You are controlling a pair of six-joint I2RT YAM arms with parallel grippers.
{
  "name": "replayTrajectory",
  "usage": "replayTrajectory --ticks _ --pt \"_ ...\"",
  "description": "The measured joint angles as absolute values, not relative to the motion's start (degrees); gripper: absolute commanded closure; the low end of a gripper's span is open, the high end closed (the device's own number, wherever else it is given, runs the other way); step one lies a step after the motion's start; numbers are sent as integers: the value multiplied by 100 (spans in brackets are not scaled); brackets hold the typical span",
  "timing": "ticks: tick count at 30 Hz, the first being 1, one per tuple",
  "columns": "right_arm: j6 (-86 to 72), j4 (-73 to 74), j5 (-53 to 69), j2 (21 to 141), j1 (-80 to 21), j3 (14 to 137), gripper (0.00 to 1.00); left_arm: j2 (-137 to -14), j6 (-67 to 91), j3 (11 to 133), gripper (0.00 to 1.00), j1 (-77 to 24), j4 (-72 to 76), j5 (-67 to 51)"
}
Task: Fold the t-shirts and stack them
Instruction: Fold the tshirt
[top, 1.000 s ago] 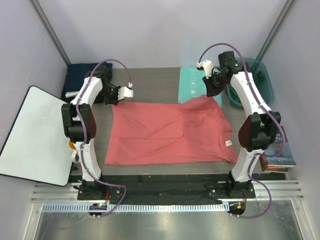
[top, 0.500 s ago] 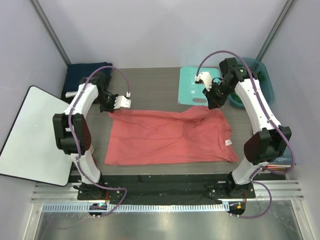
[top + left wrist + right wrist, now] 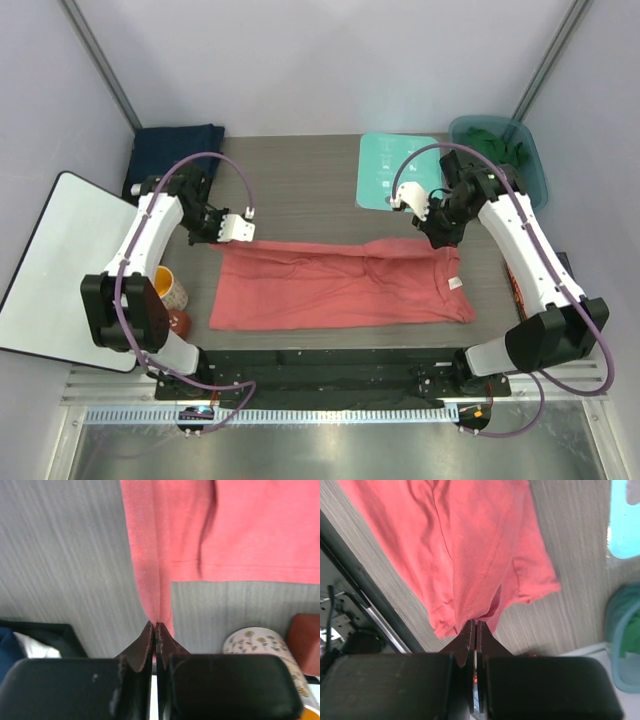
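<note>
A coral-red t-shirt (image 3: 340, 290) lies across the near half of the table, its far edge lifted and drawn toward the near side. My left gripper (image 3: 220, 242) is shut on the shirt's far left corner. The left wrist view shows cloth (image 3: 150, 555) pinched between the closed tips of that gripper (image 3: 155, 625). My right gripper (image 3: 440, 242) is shut on the far right edge near the sleeve. In the right wrist view the shirt (image 3: 465, 545) hangs from that gripper (image 3: 475, 623). A folded navy t-shirt (image 3: 176, 152) sits at the far left. A dark green one (image 3: 496, 148) lies in a bin.
A mint-green board (image 3: 398, 170) lies at the far middle right, beside the teal bin (image 3: 535, 165). A white board (image 3: 65, 262) lies left of the table. A flowered mug (image 3: 171, 290) and a red object (image 3: 179, 322) stand by the left arm's base.
Both grippers have moved toward the near side with the shirt's far edge in them, so the visible shirt is now a narrower band. The mug has come into view.
</note>
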State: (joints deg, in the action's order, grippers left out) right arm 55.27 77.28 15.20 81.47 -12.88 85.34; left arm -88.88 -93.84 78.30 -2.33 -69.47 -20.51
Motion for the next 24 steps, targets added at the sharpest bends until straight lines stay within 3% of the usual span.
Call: replayTrajectory --ticks 15,24 --pt "6167 7690 585 7308 -1234 8132 99 -8552 -9502 7360 99 -233 -6967 -2056" --pt "6709 7699 434 7207 -502 7690 99 -8390 -9533 7282 99 -233 -7024 -2108"
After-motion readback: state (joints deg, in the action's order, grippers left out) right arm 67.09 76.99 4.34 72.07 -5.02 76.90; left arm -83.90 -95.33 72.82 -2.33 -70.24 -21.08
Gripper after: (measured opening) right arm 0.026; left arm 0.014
